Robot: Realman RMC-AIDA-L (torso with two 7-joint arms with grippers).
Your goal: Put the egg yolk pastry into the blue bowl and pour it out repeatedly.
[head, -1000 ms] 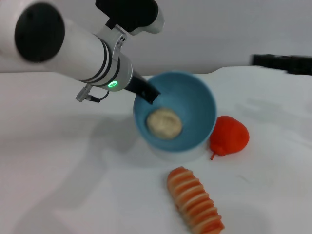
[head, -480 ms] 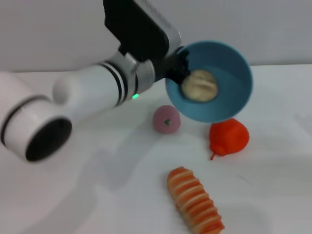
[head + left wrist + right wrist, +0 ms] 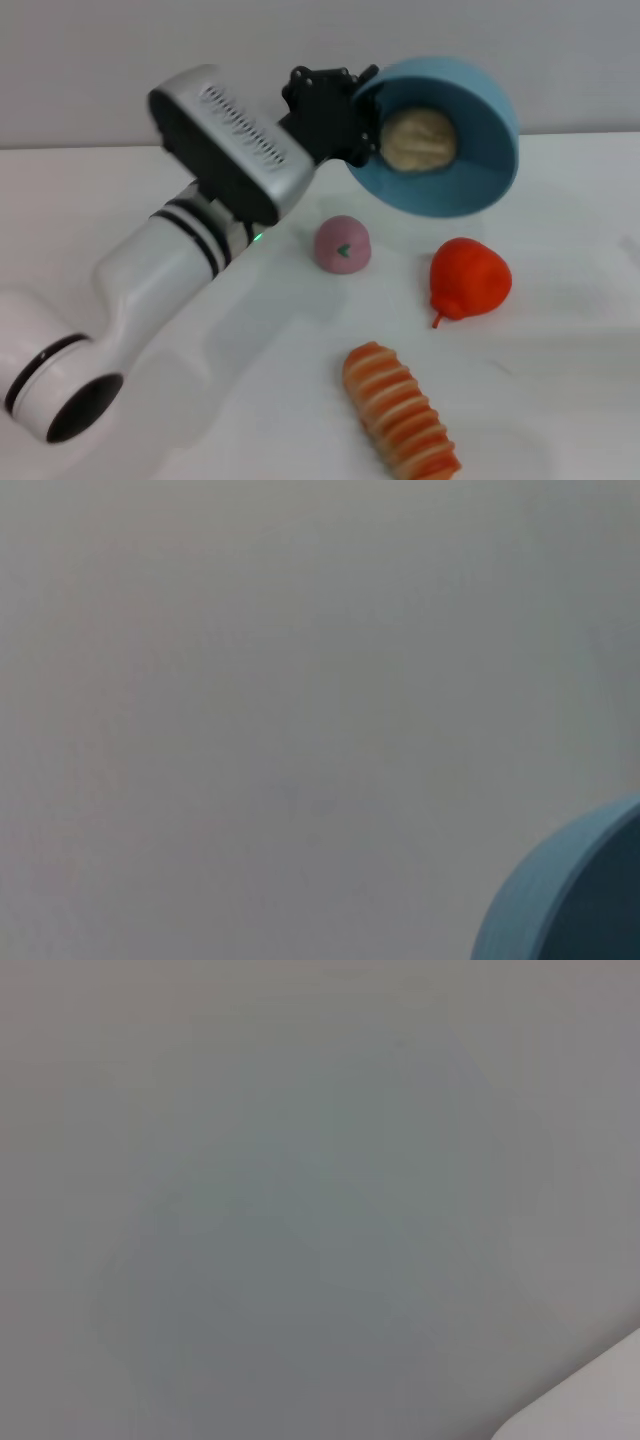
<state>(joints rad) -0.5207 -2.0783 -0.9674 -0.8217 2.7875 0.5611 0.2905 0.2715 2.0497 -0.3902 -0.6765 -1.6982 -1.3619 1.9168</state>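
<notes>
My left gripper (image 3: 362, 118) is shut on the left rim of the blue bowl (image 3: 470, 185) and holds it in the air, well above the table. The bowl is tipped steeply, its opening facing me. Inside it, on the bottom, lies the pale beige egg yolk pastry (image 3: 418, 139). An edge of the blue bowl (image 3: 560, 900) also shows in a corner of the left wrist view. The right gripper is out of view.
On the white table under the bowl sit a pink ball (image 3: 342, 244) with a green mark, a red pear (image 3: 470, 278) to its right, and a long orange-and-cream striped roll (image 3: 400, 410) near the front. A grey wall stands behind.
The left arm has lifted the bowl higher and to the right, and tilted it further. The pastry stayed inside. The pink ball, hidden before, now shows.
</notes>
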